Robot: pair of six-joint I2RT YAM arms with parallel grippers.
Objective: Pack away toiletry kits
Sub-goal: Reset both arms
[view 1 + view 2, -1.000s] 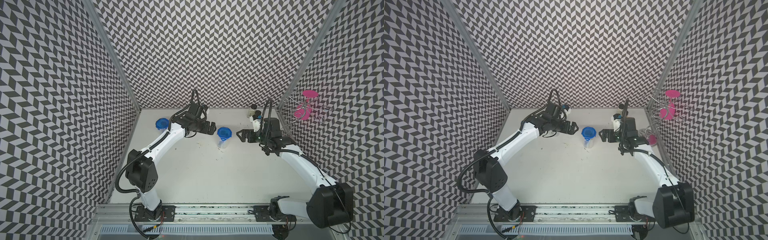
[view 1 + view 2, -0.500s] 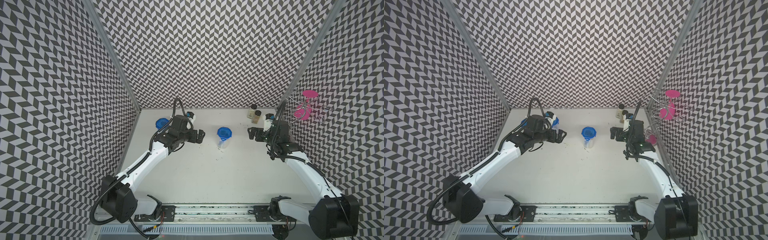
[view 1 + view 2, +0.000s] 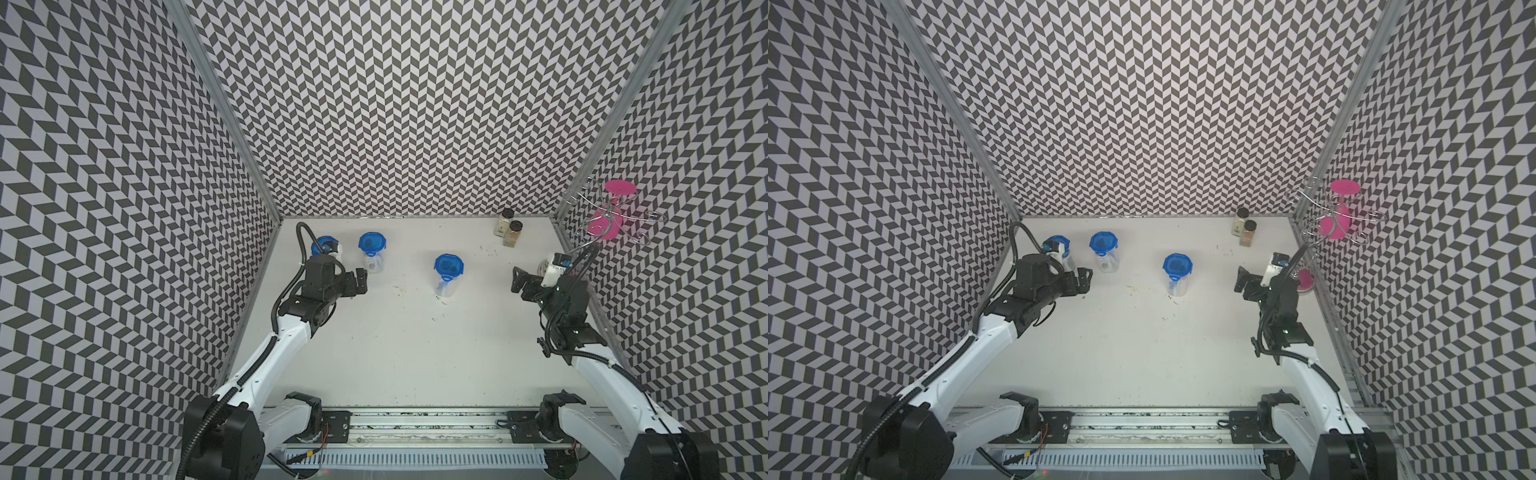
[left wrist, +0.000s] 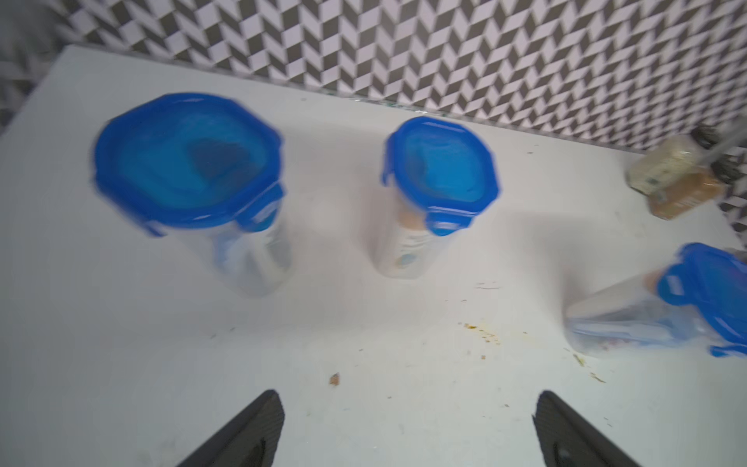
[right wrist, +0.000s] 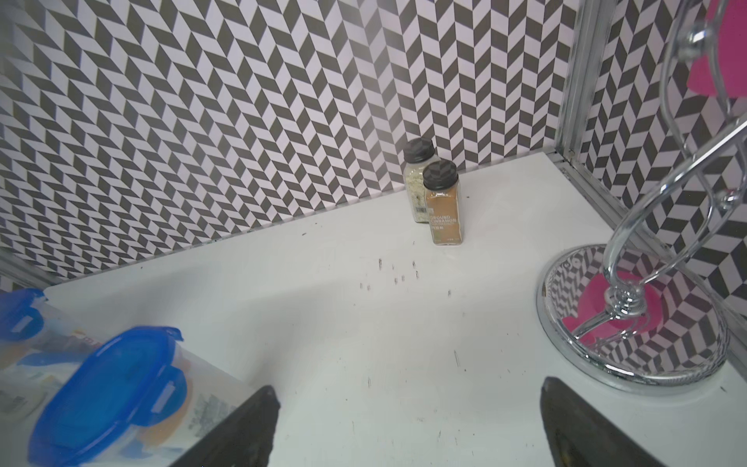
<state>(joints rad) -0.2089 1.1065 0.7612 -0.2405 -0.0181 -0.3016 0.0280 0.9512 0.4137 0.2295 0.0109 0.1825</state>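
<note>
The left hand (image 3: pixel 363 281) and right hand (image 3: pixel 518 283) both gape empty over the bench (image 3: pixel 407 357), wide room between them, with three lidded cups (image 3: pixel 448 266) standing from ten to twelve o'clock near the back edge.

Blue lids (image 3: pixel 448 265) top clear cups (image 3: pixel 444 287), black-and-white chevron walls (image 3: pixel 415 104) surround a white table (image 3: pixel 415 353), with pink discs (image 3: pixel 620 188) on a chrome stand (image 5: pixel 622 301).

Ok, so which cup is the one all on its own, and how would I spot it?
Look at the white table between the zigzag walls. A pair of cups with blue lids stands close together near its far left corner. The lone cup, clear with the same blue lid, stands upright near the table's middle, with nothing standing next to it.
</note>
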